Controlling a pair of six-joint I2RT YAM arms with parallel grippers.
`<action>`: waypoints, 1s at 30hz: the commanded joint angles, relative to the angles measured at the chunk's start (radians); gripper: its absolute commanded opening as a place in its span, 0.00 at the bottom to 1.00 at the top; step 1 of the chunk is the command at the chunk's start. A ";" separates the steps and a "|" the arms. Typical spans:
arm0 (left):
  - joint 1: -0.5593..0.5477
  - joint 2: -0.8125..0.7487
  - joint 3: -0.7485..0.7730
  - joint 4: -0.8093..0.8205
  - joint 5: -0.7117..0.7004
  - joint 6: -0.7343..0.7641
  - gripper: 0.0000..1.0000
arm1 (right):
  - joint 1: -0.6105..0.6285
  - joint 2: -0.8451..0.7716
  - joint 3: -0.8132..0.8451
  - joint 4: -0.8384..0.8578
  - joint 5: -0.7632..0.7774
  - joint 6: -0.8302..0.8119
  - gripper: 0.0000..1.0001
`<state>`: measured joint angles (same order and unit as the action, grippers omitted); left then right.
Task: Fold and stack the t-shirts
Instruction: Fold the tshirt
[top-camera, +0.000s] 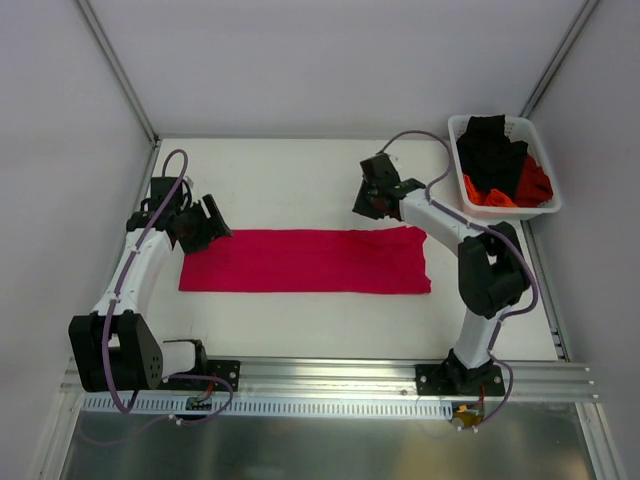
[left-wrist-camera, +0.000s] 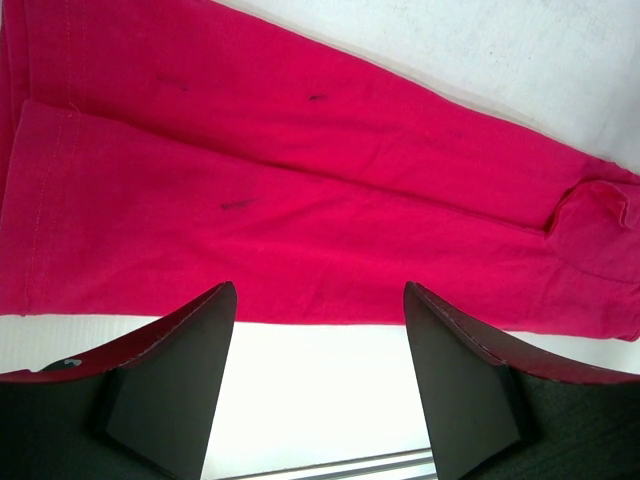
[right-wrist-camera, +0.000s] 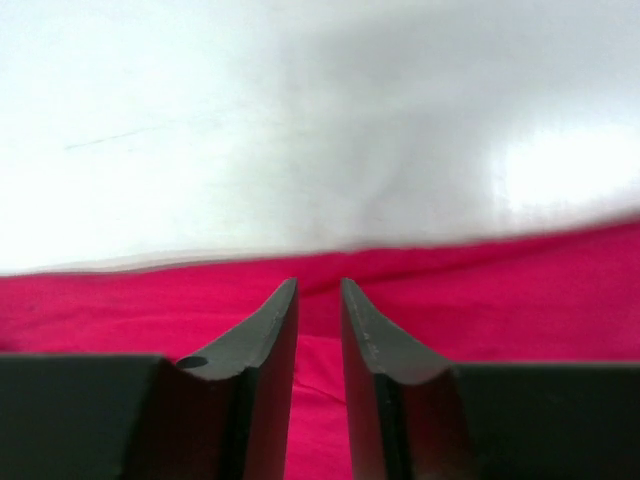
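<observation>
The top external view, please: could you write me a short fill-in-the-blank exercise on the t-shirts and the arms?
The black t-shirt and the orange-red t-shirt lie in the white basket, nearest the ___ arm.
The left gripper hangs at the crimson t-shirt's edge with its jaws ___.
Only the ___ t-shirt lies on the table.
Missing words: right; open; crimson.

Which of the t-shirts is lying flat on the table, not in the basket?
The crimson-pink t-shirt, laid out as a long strip on the table. The black t-shirt and the orange-red t-shirt are bunched in the white basket.
</observation>
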<state>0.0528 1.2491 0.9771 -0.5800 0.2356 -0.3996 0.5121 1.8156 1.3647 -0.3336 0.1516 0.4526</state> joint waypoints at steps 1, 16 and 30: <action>-0.005 0.001 0.026 0.014 0.025 0.005 0.68 | 0.014 0.075 0.068 0.011 0.003 -0.075 0.23; -0.005 -0.005 -0.003 0.028 0.039 0.018 0.68 | 0.146 0.106 -0.004 -0.048 -0.015 -0.074 0.11; -0.005 -0.025 -0.018 0.031 0.063 0.027 0.69 | 0.180 0.082 0.022 -0.119 -0.067 -0.060 0.07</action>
<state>0.0528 1.2499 0.9531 -0.5575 0.2630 -0.3988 0.6937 1.9396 1.3178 -0.3996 0.1177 0.3954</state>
